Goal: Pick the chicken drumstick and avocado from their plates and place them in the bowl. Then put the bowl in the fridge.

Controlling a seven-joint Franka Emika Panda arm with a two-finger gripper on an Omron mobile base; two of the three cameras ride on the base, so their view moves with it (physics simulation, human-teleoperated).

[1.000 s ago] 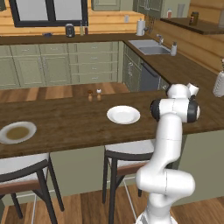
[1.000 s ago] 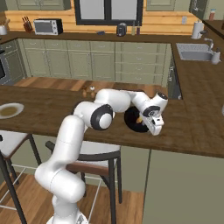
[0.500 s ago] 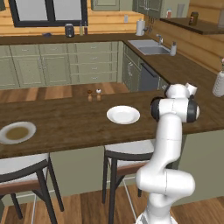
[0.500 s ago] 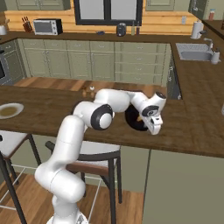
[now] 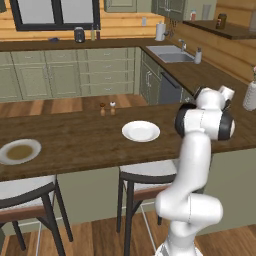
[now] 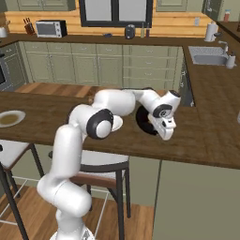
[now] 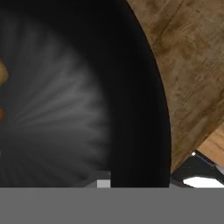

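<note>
The gripper (image 6: 165,133) is holding the bowl (image 6: 146,123) by its rim, lifted off the wooden counter (image 6: 206,140), wrist angled over the bowl's right edge in the right base view. In the hand view the bowl's glossy black wall (image 7: 140,109) runs up between the two fingertips: one pale tip (image 7: 103,183) sits inside the bowl, the other (image 7: 199,179) outside over the counter, so the rim lies straight ahead of the fingers and crosswise to the gap. Jaws look drawn in narrow astride the rim, clamped on it.

A golden-brown bit, probably the chicken drumstick (image 7: 2,76), shows inside the bowl, far to the inner-finger side. Avocado not made out.

White plate looks bare, grey plate has a brownish centre: white plate (image 5: 141,131) lies well off to the side of the fingers, grey plate (image 5: 19,151) further still along the counter.

Judgement: loading step seems done, step in hand is carrying the bowl by its rim to the fridge. Risk: a one-sided rim grip may tip the bowl on the way
</note>
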